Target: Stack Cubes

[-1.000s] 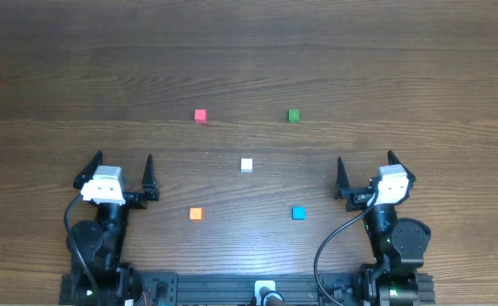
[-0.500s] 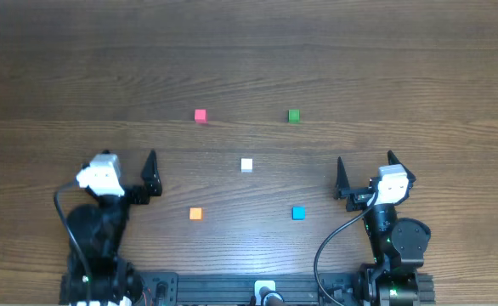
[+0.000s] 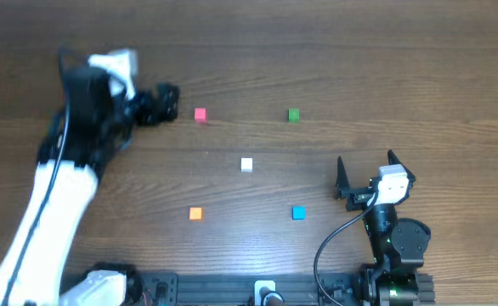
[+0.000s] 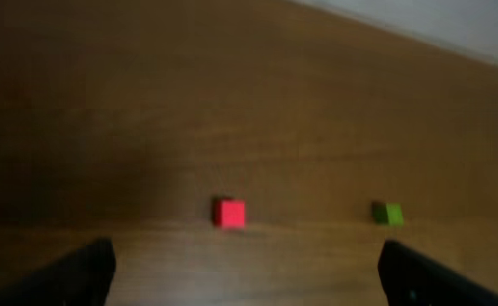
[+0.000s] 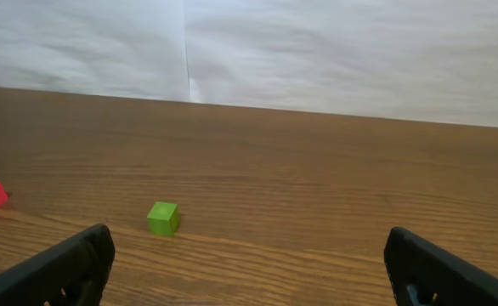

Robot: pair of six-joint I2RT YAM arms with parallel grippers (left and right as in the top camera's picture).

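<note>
From above, white cube (image 3: 246, 165), orange cube (image 3: 195, 213), blue cube (image 3: 297, 212)

Wooden table (image 3: 385, 59): dark brown, grain running side to side, faint plank lines across top. White backdrop (image 5: 342, 51) behind table's far edge, lightly wrinkled (paper or cloth, cannot tell). Vertical seam (image 5: 186, 51) in backdrop, running down to tabletop. Backdrop also beyond table's far edge in left wrist view. Black rail (image 3: 215, 285) along table's near edge.
</note>
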